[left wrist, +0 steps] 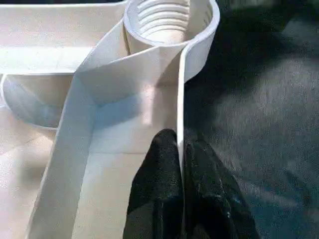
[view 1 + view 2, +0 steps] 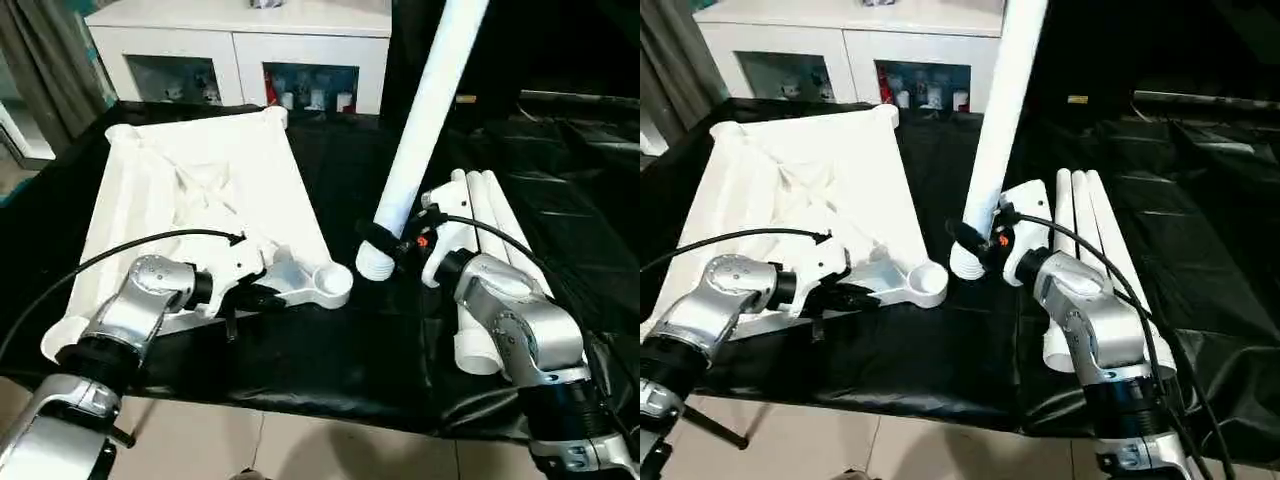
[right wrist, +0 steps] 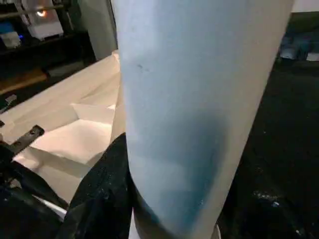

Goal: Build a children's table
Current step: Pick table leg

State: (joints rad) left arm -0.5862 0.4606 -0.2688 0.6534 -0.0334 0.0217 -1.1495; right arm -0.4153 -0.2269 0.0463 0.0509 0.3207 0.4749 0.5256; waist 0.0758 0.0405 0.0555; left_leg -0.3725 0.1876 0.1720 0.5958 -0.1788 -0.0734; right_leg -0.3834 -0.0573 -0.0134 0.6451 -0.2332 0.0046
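— On the black cloth (image 2: 350, 370), what've we got, counted?

— One tabletop (image 2: 190, 190), white, flipped so the ribbed underside faces up. Four legs total: one leg (image 2: 425, 120) held up by the robot, three spare legs (image 2: 490, 215) lying side by side, touching each other, just right of the tabletop w/ a strip of cloth between.

— Corner sockets?

— Can see one clearly, the near-right corner socket (image 2: 330, 283), round, threaded inside in the left wrist view. The far-right corner shows a bump too; the other two I can't make out.

— Grippers?

— Two. Left gripper (image 1: 180, 149) is pinched nearly closed on the thin rim wall of the tabletop, one black finger each side of it, a bit back from that near-right socket. Right gripper (image 2: 385, 243) is wrapped around the held leg near its lower, ribbed end, fingers about half spread w/ the tube filling the gap.

— Where's that leg vs. the tabletop?

— Tilted, not upright: top leans away to the right, running out of view. Its bottom end sits just right of the near-right socket, near but not in it. Whether it touches the cloth I can't tell.

— Anything else in the room?

— One white cabinet (image 2: 240, 45) w/ glass doors behind the tabletop, small items inside, too small to ID. Grey curtain (image 2: 45, 60) to the left of the cabinet.
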